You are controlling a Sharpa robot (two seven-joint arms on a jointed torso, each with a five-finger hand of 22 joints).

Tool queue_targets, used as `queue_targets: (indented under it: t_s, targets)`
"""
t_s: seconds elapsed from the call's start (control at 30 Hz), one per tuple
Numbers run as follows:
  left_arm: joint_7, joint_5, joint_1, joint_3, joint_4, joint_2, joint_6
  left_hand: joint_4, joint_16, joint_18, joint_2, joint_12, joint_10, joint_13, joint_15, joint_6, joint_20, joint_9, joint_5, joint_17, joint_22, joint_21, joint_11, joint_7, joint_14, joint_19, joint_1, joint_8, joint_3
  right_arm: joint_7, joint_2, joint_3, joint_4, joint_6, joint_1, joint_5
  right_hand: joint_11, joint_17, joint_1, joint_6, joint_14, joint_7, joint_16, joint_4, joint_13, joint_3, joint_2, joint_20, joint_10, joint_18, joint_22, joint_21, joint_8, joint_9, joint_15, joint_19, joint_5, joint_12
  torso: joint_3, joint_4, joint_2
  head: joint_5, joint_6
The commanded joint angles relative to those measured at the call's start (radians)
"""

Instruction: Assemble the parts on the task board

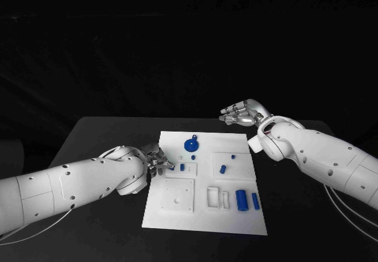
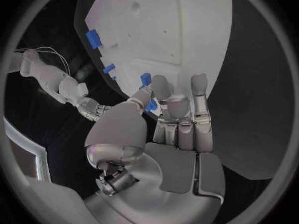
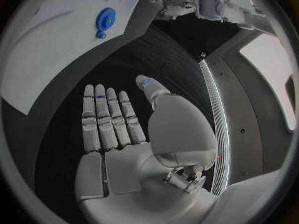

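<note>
My left hand (image 1: 158, 161) pinches a small blue part (image 2: 150, 102) at the left edge of the task board (image 1: 206, 213), a light, stiff, slippery-looking piece best held by its flat sides, while my right hand (image 1: 244, 113) hangs open beyond the board's far right corner.
</note>
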Motion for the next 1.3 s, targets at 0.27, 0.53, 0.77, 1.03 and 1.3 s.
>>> queue_targets:
  t_s: [0.27,0.53,0.77,1.03,1.3]
  targets:
    - [-0.008,-0.017,-0.009,-0.006,0.004,0.005,0.111,0.001,0.001,0.001,-0.008,-0.001,0.019,0.002,-0.005,0.196,0.002,0.098,0.009,0.002,0.018,0.003,-0.033,-0.114,-0.003,-0.003,0.000,0.007,-0.007,0.010,-0.001,0.001,0.003,0.008,-0.001,0.000,0.000,-0.001,0.006,-0.006,-0.006,-0.001,-0.005,0.002,-0.001,-0.003,0.001,0.000,-0.006,0.017,-0.001,0.004,0.001,-0.001,-0.001,-0.005,0.007,-0.003,0.0002,0.0002,0.000,0.000,-0.001]
    - [-0.010,-0.018,-0.009,-0.006,-0.008,0.009,0.105,0.005,0.000,0.000,-0.001,-0.003,0.019,0.000,-0.006,0.198,0.002,0.109,0.010,-0.002,0.018,0.002,-0.034,-0.115,-0.004,-0.003,-0.003,0.007,-0.005,0.010,0.000,0.001,0.002,0.008,-0.001,0.000,0.000,-0.001,0.005,-0.007,-0.006,-0.001,-0.005,0.001,-0.001,0.001,0.001,-0.001,-0.006,0.017,-0.001,0.004,0.001,-0.001,-0.001,-0.005,0.017,-0.003,0.0002,0.0002,0.000,0.001,-0.001]
    - [-0.013,-0.013,-0.009,-0.006,-0.027,0.018,0.117,-0.006,0.002,0.001,0.003,0.000,0.019,0.003,-0.005,0.199,0.002,0.138,0.018,-0.001,0.019,0.002,-0.033,-0.116,-0.003,-0.003,-0.004,0.008,0.001,0.010,0.002,0.001,0.000,0.008,-0.002,0.000,0.000,-0.001,0.004,-0.006,-0.006,-0.001,-0.004,0.001,-0.001,0.002,0.001,-0.001,-0.007,0.017,-0.001,0.004,0.001,-0.001,-0.001,-0.005,0.019,-0.003,0.0004,-0.0008,0.000,0.001,-0.001]
    - [-0.022,-0.008,-0.008,-0.005,-0.054,0.037,0.160,-0.011,0.003,0.000,0.008,-0.001,0.018,0.004,-0.004,0.198,0.003,0.147,0.015,-0.001,0.019,0.002,-0.033,-0.115,-0.004,-0.005,-0.004,0.008,0.004,0.010,0.005,0.001,-0.002,0.009,-0.004,0.000,0.000,-0.001,0.004,-0.005,-0.006,-0.001,-0.005,0.001,-0.001,0.003,0.000,-0.001,-0.006,0.017,-0.001,0.004,0.001,-0.001,-0.001,-0.005,0.021,-0.003,0.0002,-0.0015,0.001,-0.001,-0.004]
    - [-0.029,-0.003,-0.005,-0.005,-0.075,0.051,0.189,-0.017,0.006,0.000,0.012,-0.001,0.019,0.006,-0.003,0.196,0.003,0.158,0.016,0.002,0.019,0.003,-0.033,-0.115,-0.005,-0.006,-0.004,0.008,0.006,0.010,0.007,0.001,-0.003,0.009,-0.005,0.000,0.000,-0.001,0.003,-0.005,-0.006,-0.001,-0.005,0.000,-0.001,0.004,0.000,-0.001,-0.006,0.017,-0.001,0.004,0.001,-0.001,-0.001,-0.005,0.023,-0.003,-0.0001,-0.0003,0.000,-0.002,-0.007]
